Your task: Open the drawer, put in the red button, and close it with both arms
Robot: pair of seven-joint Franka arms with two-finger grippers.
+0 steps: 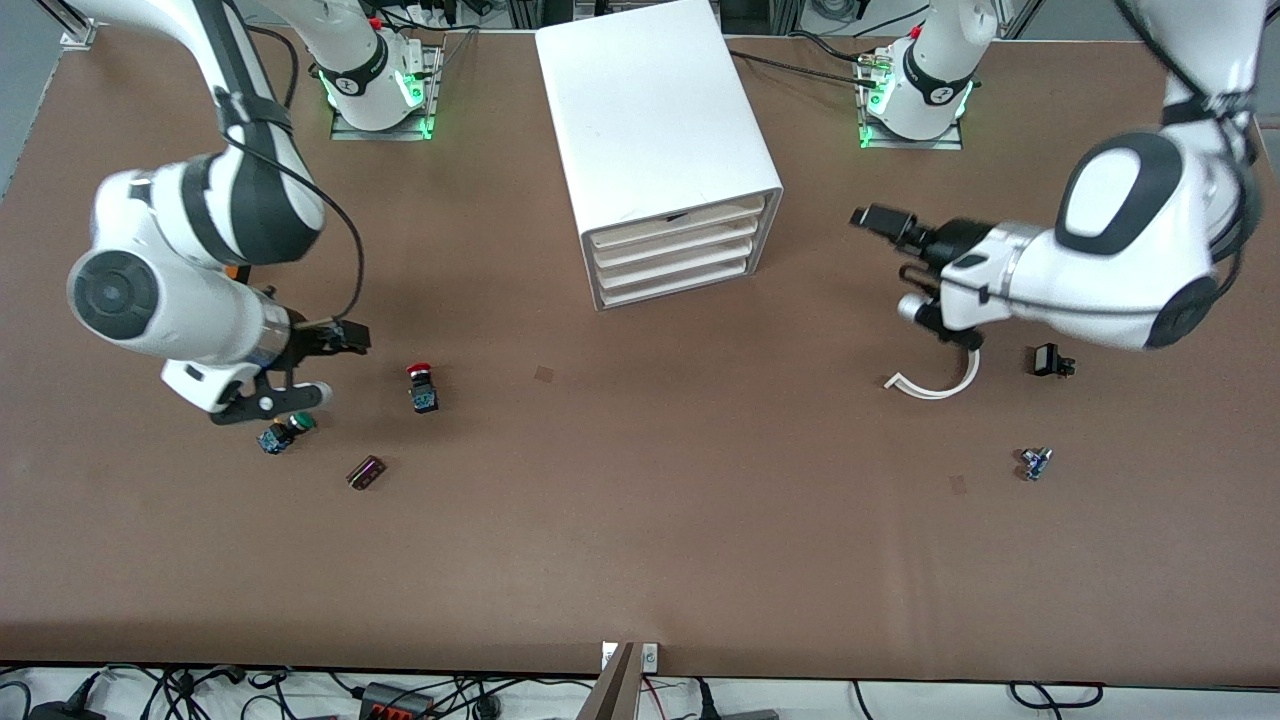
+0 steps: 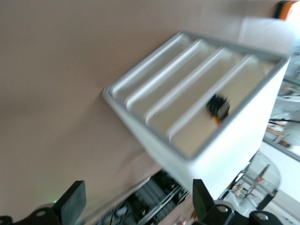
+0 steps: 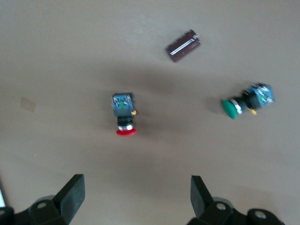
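On the table, toward the right arm's end, the red button [image 1: 421,388] lies on its side, with the green button [image 1: 284,431] and a dark component [image 1: 365,472] close by, both nearer the front camera. The right gripper [image 1: 325,368] hovers with fingers apart over bare table between the two buttons, holding nothing. The cabinet [image 1: 655,120] stands mid-table with all four drawers shut; the left gripper [image 1: 872,217], fingers apart in its wrist view, hangs beside the cabinet's front, well apart from it. Risks, as judged: the twin caps invite a grasp of the wrong button; the tipped red one may roll or skid under closing fingers; the plain drawer front [image 1: 672,232] offers little purchase, so a pull may slip or drag the whole cabinet.
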